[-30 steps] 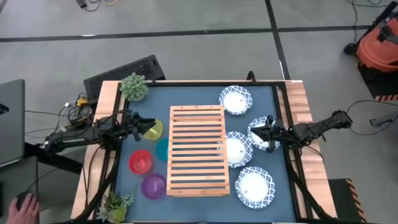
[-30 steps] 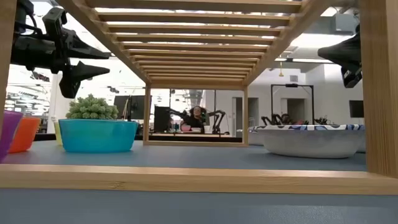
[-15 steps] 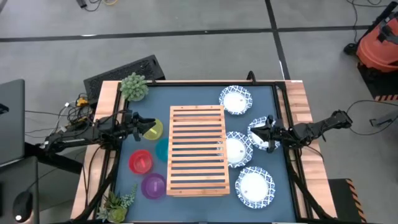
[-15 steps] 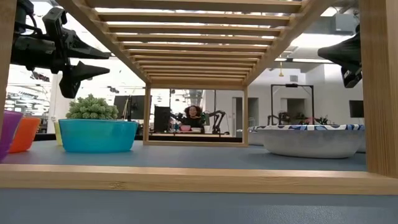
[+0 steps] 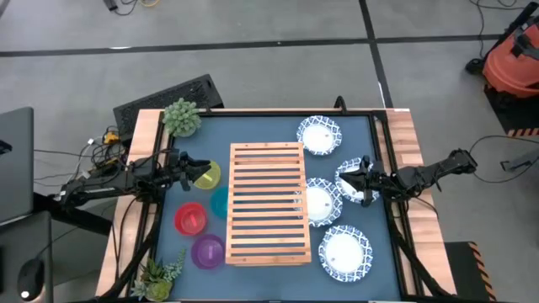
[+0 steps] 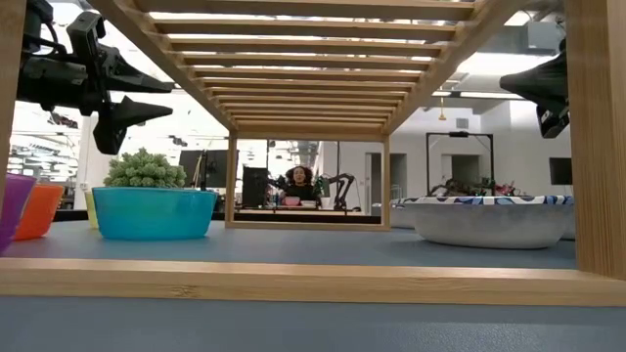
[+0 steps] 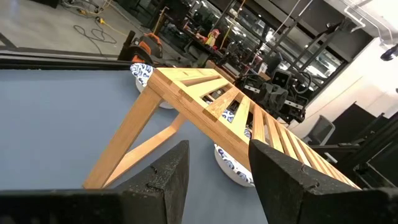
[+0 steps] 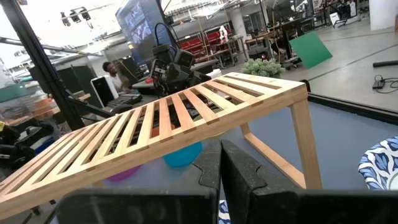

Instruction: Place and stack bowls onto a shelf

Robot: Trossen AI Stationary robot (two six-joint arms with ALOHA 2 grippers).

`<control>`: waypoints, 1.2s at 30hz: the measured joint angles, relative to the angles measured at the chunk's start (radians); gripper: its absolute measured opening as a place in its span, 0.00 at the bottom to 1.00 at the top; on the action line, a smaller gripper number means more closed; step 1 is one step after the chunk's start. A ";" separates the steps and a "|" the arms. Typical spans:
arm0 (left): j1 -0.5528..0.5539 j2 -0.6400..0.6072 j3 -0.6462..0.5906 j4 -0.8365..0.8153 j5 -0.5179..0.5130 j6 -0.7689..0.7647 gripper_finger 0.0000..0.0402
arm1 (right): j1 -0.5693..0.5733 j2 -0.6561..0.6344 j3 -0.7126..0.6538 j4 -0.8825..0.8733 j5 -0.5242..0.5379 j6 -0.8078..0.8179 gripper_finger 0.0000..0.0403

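From above you see the whole layout. The shelf (image 5: 268,202) stands mid-tabletop (image 5: 253,130), its long axis running from the near edge to the far edge and its slats lying crosswise. Left of it sit the yellow bowl (image 5: 206,175), the teal bowl (image 5: 220,202) partly under the shelf's edge, the red bowl (image 5: 190,219) and the purple bowl (image 5: 208,251). Right of it are four white dishes you can make out: one far (image 5: 320,135), one near (image 5: 344,252), one (image 5: 319,202) tucked partly under the slats, and one (image 5: 347,178) below the right pincer (image 5: 357,182). All bowls and dishes look empty and upright; nothing rests on the shelf.

The low view gives you what the top view hides: the open space beneath the slats, the teal bowl (image 6: 156,212) and a dish (image 6: 489,221) standing on the tabletop, and a person (image 6: 296,182) far behind.

Your left pincer (image 5: 186,171) hovers beside the yellow bowl; its wrist view shows the fingers (image 7: 160,180) set apart and empty. Your right pincer's fingers (image 8: 239,177) press together, holding nothing, aimed at the shelf. Two plants (image 5: 181,116) (image 5: 157,278) stand at the left corners.
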State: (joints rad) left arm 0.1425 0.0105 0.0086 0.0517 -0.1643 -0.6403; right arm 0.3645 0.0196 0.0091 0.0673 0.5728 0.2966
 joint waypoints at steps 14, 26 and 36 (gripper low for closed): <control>0.000 0.000 0.000 0.000 0.000 0.000 0.38 | 0.000 0.000 0.000 0.000 0.000 0.000 0.09; 0.000 0.000 0.000 0.007 -0.054 -0.019 0.38 | 0.000 0.000 0.000 0.000 0.000 0.000 0.09; 0.001 0.000 0.000 0.010 -0.070 0.003 0.38 | 0.000 0.000 0.000 0.000 0.008 -0.014 0.09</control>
State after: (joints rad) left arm 0.1432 0.0105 0.0086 0.0619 -0.2342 -0.6370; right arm 0.3641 0.0193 0.0090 0.0677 0.5804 0.2821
